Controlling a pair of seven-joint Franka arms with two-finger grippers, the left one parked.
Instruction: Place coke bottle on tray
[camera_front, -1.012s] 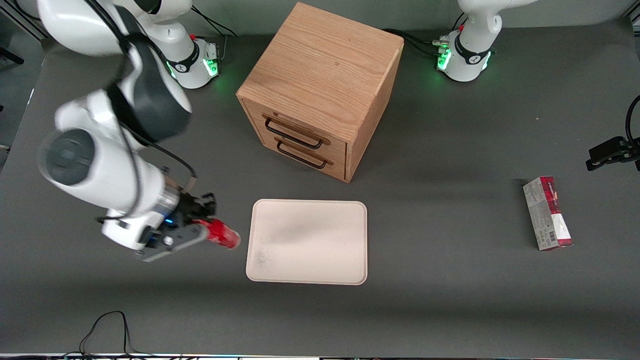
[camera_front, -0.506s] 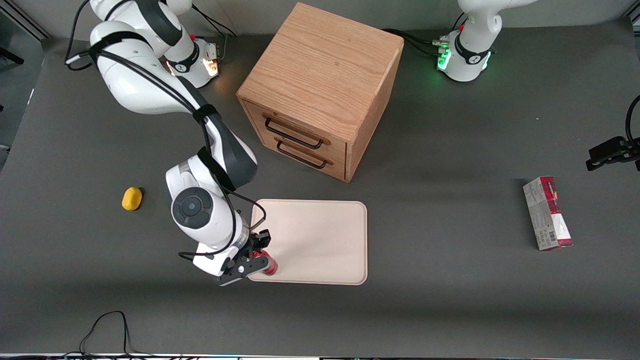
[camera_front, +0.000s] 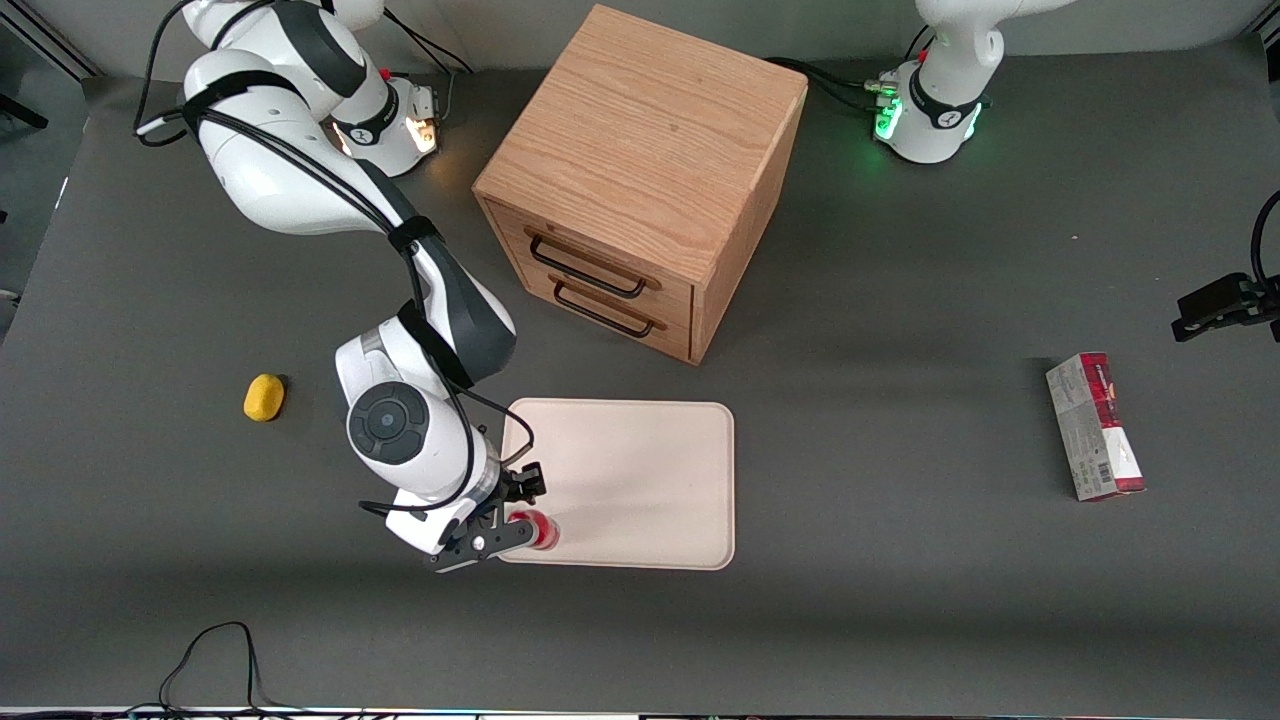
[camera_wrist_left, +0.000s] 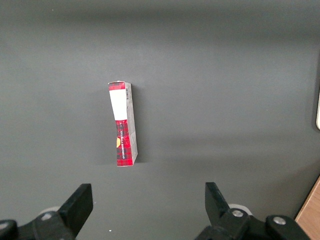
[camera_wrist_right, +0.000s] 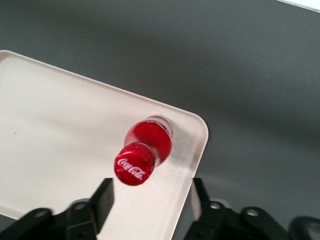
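The coke bottle (camera_front: 541, 531) is small and red with a red cap. It stands upright on the cream tray (camera_front: 630, 480), in the tray's corner nearest the front camera at the working arm's end. In the right wrist view its cap (camera_wrist_right: 134, 164) points at the camera, and the tray (camera_wrist_right: 60, 125) lies under it. My right gripper (camera_front: 520, 515) is just above the bottle. The gripper (camera_wrist_right: 151, 195) is open, with its fingers (camera_wrist_right: 104, 196) apart on either side of the bottle and not touching it.
A wooden two-drawer cabinet (camera_front: 640, 180) stands farther from the front camera than the tray. A small yellow object (camera_front: 264, 397) lies toward the working arm's end. A red-and-grey carton (camera_front: 1095, 427) lies toward the parked arm's end and shows in the left wrist view (camera_wrist_left: 122, 125).
My right arm carried the bottle from beside the tray to over the tray's near corner. The bottle went from tilted in the fingers to standing upright. The fingers have opened off it.
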